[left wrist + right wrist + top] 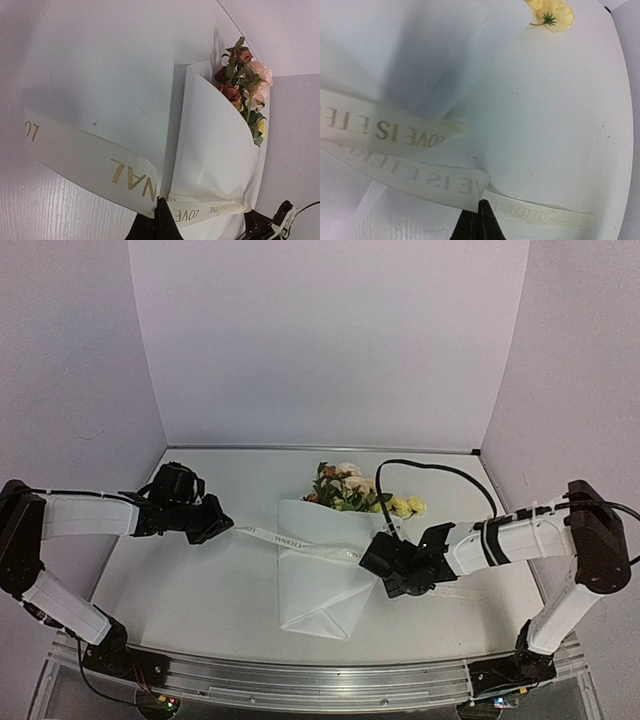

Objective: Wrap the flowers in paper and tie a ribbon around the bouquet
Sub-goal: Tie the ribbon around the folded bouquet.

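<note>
The bouquet lies mid-table: a white paper cone with the flowers poking out of its far end. The cream ribbon with printed lettering runs across the cone from left to right. My left gripper is left of the cone, shut on the ribbon with its tips pinching one end. In the left wrist view the ribbon binds the paper below the flowers. My right gripper is at the cone's right edge, its jaws shut on the ribbon.
A black cable arcs over the table behind the right arm. Some yellow blooms lie to the right of the bunch, and one yellow bloom shows in the right wrist view. Lilac walls close the back and sides; a metal rail lines the near edge.
</note>
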{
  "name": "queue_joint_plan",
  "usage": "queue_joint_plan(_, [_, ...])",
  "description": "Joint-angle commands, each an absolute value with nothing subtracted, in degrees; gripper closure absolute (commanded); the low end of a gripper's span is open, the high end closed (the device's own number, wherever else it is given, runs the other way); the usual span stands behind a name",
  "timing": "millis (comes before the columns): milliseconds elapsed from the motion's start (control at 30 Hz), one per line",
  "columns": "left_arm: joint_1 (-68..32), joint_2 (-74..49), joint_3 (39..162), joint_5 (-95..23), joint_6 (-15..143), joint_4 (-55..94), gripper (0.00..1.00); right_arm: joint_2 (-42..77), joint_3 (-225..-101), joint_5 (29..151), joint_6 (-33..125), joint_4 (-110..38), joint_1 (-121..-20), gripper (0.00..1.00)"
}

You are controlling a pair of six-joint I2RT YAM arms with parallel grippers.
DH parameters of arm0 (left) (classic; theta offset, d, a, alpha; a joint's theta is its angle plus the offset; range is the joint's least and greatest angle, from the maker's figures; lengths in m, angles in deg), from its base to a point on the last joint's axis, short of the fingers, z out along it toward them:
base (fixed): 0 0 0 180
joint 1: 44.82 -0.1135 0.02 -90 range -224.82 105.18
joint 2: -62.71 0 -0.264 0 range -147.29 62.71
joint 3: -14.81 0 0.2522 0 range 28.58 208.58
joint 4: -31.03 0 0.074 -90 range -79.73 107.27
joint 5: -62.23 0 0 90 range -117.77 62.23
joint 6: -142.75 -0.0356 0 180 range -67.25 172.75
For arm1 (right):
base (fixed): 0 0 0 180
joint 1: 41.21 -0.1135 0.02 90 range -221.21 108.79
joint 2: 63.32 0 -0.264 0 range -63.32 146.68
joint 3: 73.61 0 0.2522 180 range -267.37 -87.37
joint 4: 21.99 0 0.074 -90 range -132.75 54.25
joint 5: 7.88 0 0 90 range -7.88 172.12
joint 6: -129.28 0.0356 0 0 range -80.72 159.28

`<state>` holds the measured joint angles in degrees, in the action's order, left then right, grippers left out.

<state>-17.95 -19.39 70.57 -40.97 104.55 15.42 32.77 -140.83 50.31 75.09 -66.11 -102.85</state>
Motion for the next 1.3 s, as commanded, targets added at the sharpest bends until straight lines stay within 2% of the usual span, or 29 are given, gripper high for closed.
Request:
queue_joint_plan(0, [-19.4,-16.1,68.3,-37.7,105.5,13.0,1.0,30.2,-140.4,51.8,80.2,-71.1,-99.9,1.0])
queue_joint_plan(433, [-25.7,-9.4,60.1,-30.3,108.3,9.0,1.0,28.6,-138.4,59.1,85.4,-74.9,-92.2,1.0])
queue_joint_plan(600, [-30.1,-10.2,58.1,-33.0,109.2,11.3,1.0,28.4,-137.4,61.1,88.4,-76.0,-88.5,1.0])
queue_joint_plan(900, [-30.9,-10.5,59.0,-34.7,104.7,10.5,1.0,28.4,-139.4,60.4,88.3,-78.5,-86.8,1.0])
queue_joint_plan(1067, [-28.6,-8.1,60.0,-48.9,100.4,21.0,1.0,28.2,-141.3,62.2,83.9,-76.3,-88.9,1.0])
queue_joint_plan(1200, [-21.6,-8.8,63.0,-56.0,98.5,25.9,1.0,30.2,-145.1,62.3,82.8,-76.4,-92.0,1.0])
queue_joint_plan(1267, [-17.6,-7.6,64.5,-55.5,97.1,24.2,1.0,30.4,-145.7,61.8,83.8,-77.2,-92.4,1.0])
